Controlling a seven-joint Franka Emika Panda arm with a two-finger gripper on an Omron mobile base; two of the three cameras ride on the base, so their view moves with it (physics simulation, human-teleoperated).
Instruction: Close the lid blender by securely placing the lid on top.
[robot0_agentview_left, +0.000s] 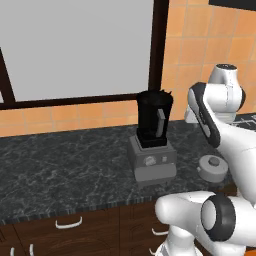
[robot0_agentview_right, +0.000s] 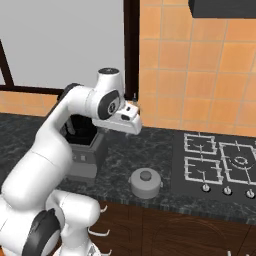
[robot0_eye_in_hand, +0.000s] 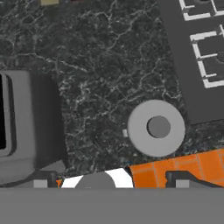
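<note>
The robot's white two-finger hand (robot0_agentview_right: 134, 111) hangs high over the dark marbled stone counter (robot0_agentview_left: 60, 165), its jaws spread wide and holding nothing. Seen from the hand view, the round light-grey disc lid with a small raised centre knob (robot0_eye_in_hand: 156, 127) lies flat on the counter almost straight below, a little toward the black stove top with white burner grates (robot0_agentview_right: 220, 165). The tall black tapered blender jar on its boxy grey base (robot0_agentview_left: 152, 137) stands just beside the lid on the other side, its rim uncovered. The move ahead, I judge, is a plain descent; being round, the lid favours no grip angle. Nothing lies between hand and lid.
</note>
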